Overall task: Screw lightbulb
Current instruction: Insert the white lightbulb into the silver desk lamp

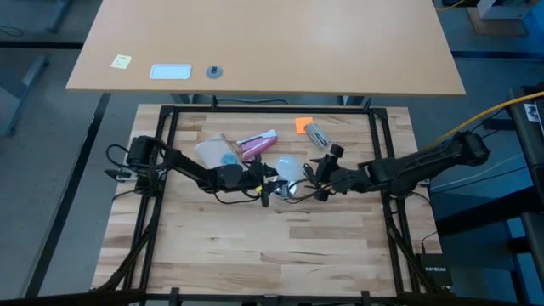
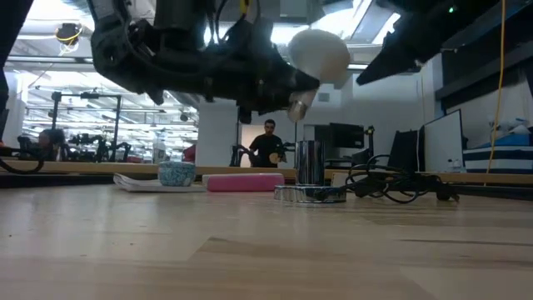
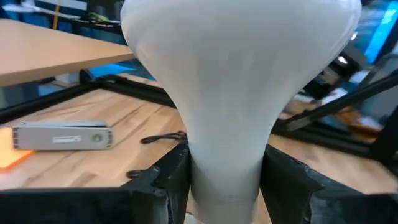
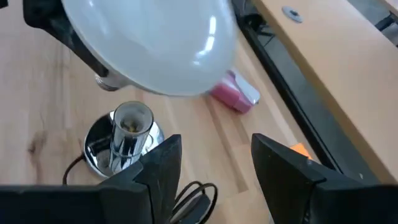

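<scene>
Low view: lightbulb (image 2: 316,52) carried in the air, tilted, its screw base (image 2: 297,109) pointing down and off to one side, above the socket (image 2: 310,163) but not touching it. Socket stands upright on its round silvery base on the table (image 2: 250,250), black cord (image 2: 400,187) running off beside it.

My left gripper (image 3: 225,186) has its fingers closed on the bulb's narrow neck, globe swelling out just ahead of the pads. My right gripper (image 4: 214,165) sits just beside the globe, fingers apart, nothing between them; the socket mouth shows ahead of it, below the bulb.

Pink-and-white tube (image 4: 234,92) lies on the table beyond the bulb, well clear of my path.

Risks, as I judge them:
- Bulb is tilted against the upright socket. Lowering like this could catch the threads crooked.
- Grip is on smooth, tapering glass; twisting load may let it slip through my left fingers.
- Socket looks unheld. Turning the bulb might spin or tip it, or drag the cord.
- My right fingers are close enough to knock the globe.
</scene>
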Controlling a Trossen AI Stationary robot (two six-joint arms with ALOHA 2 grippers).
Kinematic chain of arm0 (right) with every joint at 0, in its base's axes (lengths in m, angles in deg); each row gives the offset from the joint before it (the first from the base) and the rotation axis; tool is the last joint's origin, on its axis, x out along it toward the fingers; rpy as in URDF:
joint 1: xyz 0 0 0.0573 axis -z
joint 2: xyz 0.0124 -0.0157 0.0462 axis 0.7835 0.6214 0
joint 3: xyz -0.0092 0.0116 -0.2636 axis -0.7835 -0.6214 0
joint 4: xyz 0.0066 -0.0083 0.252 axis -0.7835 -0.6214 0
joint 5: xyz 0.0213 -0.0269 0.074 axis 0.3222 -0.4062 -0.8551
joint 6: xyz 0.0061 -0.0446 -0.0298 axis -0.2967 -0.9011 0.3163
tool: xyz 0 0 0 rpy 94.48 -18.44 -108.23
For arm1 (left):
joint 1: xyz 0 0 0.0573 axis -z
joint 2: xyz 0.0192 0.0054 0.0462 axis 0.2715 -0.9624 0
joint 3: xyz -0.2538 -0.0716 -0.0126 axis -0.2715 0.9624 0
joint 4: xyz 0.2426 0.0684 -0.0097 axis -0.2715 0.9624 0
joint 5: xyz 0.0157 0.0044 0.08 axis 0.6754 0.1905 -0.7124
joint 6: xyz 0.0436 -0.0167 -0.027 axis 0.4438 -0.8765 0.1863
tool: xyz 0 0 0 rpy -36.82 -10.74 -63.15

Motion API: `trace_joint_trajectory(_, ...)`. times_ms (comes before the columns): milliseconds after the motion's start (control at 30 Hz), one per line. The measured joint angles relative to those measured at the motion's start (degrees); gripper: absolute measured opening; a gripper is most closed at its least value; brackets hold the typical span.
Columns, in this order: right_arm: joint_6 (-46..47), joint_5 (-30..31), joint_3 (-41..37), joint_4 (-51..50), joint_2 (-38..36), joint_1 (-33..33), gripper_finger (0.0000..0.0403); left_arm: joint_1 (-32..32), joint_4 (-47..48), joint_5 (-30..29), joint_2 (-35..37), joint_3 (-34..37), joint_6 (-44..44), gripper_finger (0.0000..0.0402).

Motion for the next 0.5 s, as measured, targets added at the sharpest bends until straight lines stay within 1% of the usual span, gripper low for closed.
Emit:
trace_joint_trajectory(233,0.0,1.5,0.0,6.2,5.6,0.0,0.0198,-1.2,0.0,-0.2,-3.6,-4.0,2.8,0.0150)
trace_joint_trajectory(367,0.0,2.9,0.0,6.7,6.4,0.0,0.0198,-1.7,0.0,-0.2,-5.3,-5.7,2.7,0.0150)
trace_joint_trajectory(500,-0.2,2.9,0.0,6.8,6.4,0.0,0.0198,-1.7,2.8,-0.1,-5.3,-5.8,2.5,0.0150)
